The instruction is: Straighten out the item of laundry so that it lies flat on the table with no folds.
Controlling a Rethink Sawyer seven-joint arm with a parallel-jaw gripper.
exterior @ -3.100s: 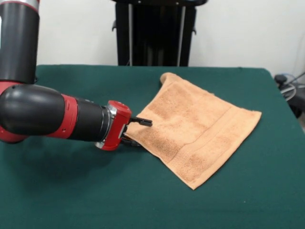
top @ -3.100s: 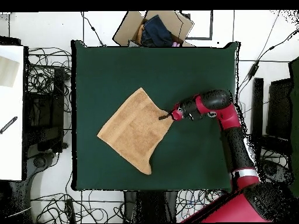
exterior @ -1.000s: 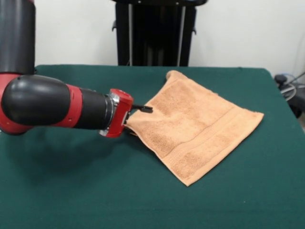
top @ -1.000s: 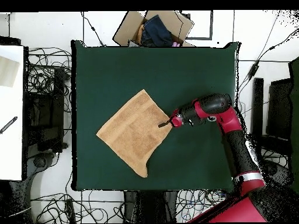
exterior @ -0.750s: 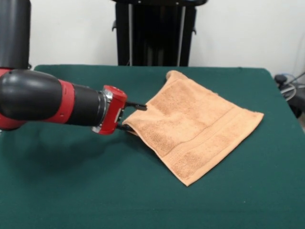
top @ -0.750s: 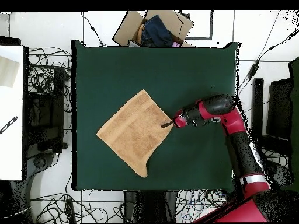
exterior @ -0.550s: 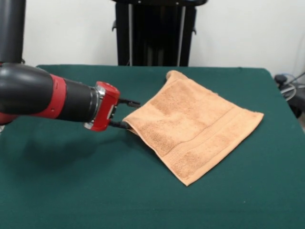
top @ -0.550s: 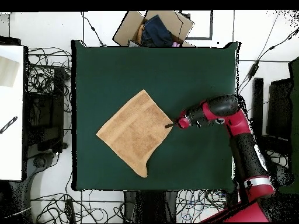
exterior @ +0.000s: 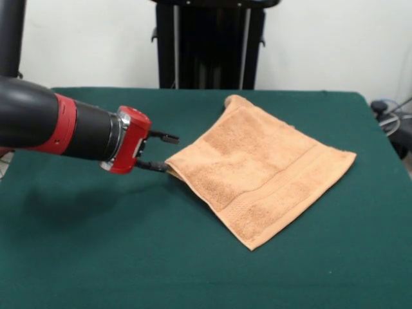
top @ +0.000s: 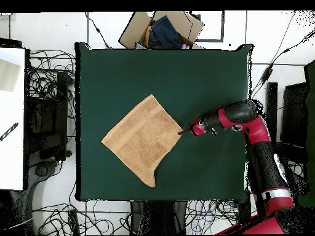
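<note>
Towel nearly flat, one far corner not finished

Towel [exterior: 257, 177] is the landmark for all places below. It lies on the green table [exterior: 96, 257], turned like a diamond, a little to the right of the table's middle in the front view. Its nearest corner points toward the camera and lies flat, and a woven band runs just behind the near right edge. The middle of the cloth looks smooth, with no fold that I can see.

At the towel's left corner is the gripper [exterior: 161, 152], on the end of the red and black arm. Its two black fingers stand apart, one above the other, with nothing between them. The lower finger reaches the tip of that corner; I cannot tell if it touches the cloth or is only just beside it.

At the far corner of the towel the edge looks rolled or raised a little. In the overhead view the side going to this corner curves inward, so the shape is not a full square. I judge the task mostly done, and this corner is what is left to pull out.

Hard to make out: whether cloth is tucked under at the far corner
</note>
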